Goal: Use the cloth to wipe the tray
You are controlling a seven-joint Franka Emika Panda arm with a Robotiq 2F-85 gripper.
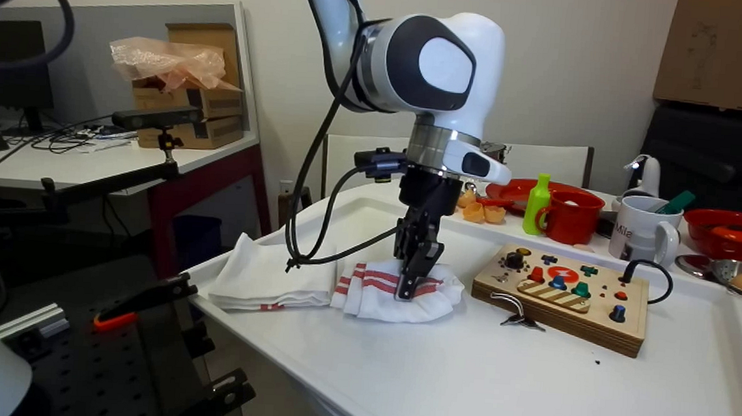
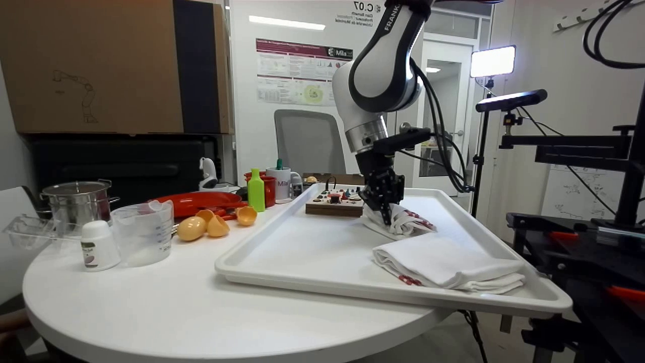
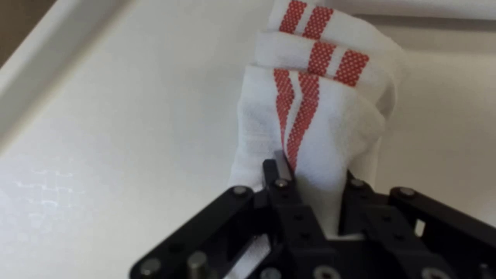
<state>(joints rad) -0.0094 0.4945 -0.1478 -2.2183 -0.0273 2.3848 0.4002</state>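
A white cloth with red stripes lies bunched on the white tray [image 1: 411, 380], and the cloth [image 1: 365, 296] shows in both exterior views [image 2: 403, 222]. In the wrist view the striped cloth [image 3: 345, 112] fans out in folds ahead of the fingers. My gripper [image 1: 408, 290] points down at the tray, also in an exterior view [image 2: 386, 214]. In the wrist view the gripper [image 3: 316, 174] has a thick fold of the cloth pinched between its fingers. The cloth's underside is hidden. The tray [image 2: 302, 257] stands on a round white table.
A folded white cloth [image 1: 275, 273] lies beside the held one at the tray's end. A wooden board with knobs and switches [image 1: 567, 293] sits on the tray, with small metal pieces [image 1: 519, 315] at its front. A green bottle [image 1: 537, 205], mugs and eggshells stand beyond the rim.
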